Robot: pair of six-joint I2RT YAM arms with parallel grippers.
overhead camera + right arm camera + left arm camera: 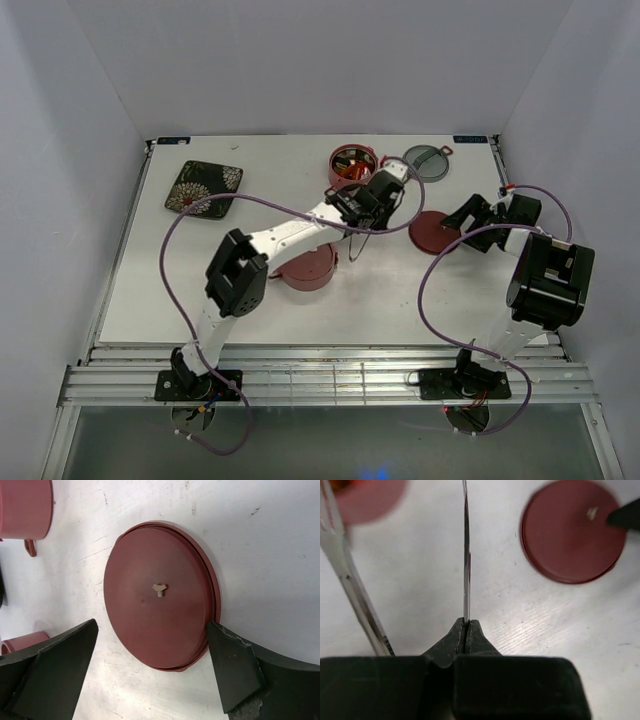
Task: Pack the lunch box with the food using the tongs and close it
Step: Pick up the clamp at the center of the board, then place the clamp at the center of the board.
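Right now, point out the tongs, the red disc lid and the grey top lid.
tongs (466, 570), left wrist view, edge-on arm.
red disc lid (159, 597), right wrist view, flat centre.
grey top lid (427, 161), top external view, centre.

In my left wrist view the far bowl (365, 500) at eleven o'clock is a blur, cut by the top edge. The tongs (466, 580) leave the frame at twelve (both silver arms do). From above, my left arm (290, 232) hides the twelve o'clock side of the near bowl (308, 272), and the food (350, 170) is too small to tell apart. At eight o'clock in my right wrist view, one of my fingers (55, 675) covers most of a red bowl (22, 642).
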